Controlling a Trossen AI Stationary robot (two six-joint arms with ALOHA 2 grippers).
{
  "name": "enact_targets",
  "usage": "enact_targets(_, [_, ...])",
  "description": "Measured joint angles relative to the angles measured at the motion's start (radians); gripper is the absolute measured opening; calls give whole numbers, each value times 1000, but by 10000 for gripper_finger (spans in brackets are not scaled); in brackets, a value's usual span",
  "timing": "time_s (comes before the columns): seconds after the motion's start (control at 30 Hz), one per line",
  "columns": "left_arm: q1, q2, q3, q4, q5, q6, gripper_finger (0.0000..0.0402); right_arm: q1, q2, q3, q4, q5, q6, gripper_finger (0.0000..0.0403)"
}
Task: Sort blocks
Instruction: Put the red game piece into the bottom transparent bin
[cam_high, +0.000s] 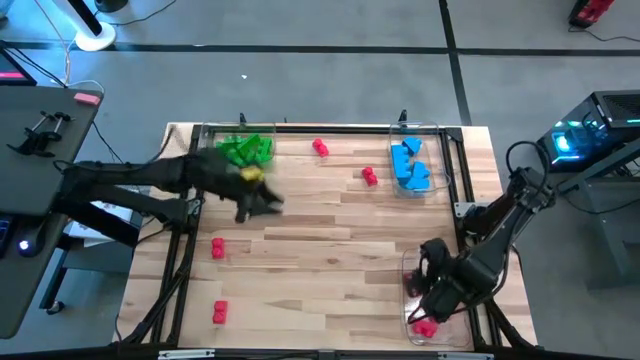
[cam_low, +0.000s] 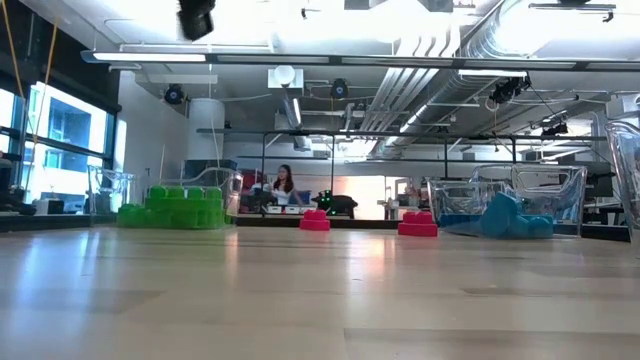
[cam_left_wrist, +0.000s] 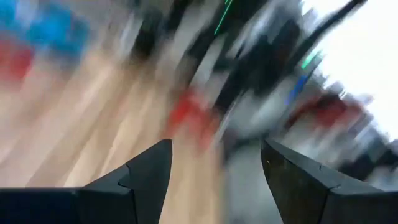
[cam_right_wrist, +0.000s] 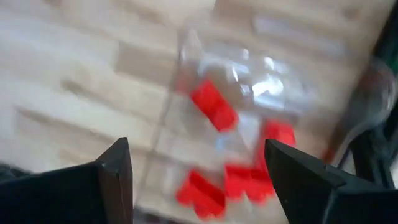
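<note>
While sorting is part-done, findings:
Blocks: red blocks (cam_high: 218, 248) loose on the surface (cam_high: 330, 260); green (cam_high: 243, 150) and blue (cam_high: 409, 165) already grouped.
Handling: judged light, rigid, smooth; take across flat sides.
Left hand (cam_high: 268, 203): spread, empty, mid-surface.
Right hand (cam_high: 428, 290): spread, empty, over clear tray (cam_right_wrist: 249, 81) of reds.
Obstruction: tray walls.

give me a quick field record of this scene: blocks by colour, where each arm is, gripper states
green blocks: heaped in the far left tray
blue blocks: in the far right tray
loose red blocks: four on the table, at
sorted red blocks: in the near right tray
left gripper: open, empty, beside the green tray
right gripper: open, empty, over the red tray
</note>
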Motion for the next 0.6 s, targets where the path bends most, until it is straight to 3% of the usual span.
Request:
enact_targets(0.07, [-44, 70, 132, -400, -22, 122, 234, -9, -15, 0, -37, 72, 13, 248])
enact_targets(0.13, [-90, 152, 226, -719, -130, 190, 234, -27, -28, 0, -74, 125, 25, 248])
enact_targets(0.23, [-147, 236, 261, -992, -315, 100, 234, -57, -40, 0, -105, 180, 15, 248])
enact_targets(0.4, [-230, 302, 126, -1118, -440, -306, 234, -106, -40, 0, -108, 226, -49, 248])
enact_targets(0.5, [-294, 305, 4, -1122, -429, -527, 234, -129, -40, 0, -101, 241, -92, 248])
enact_targets(0.6, [-354, 291, -104, -1128, -346, -718, 234, -148, -40, 0, -101, 247, -139, 248])
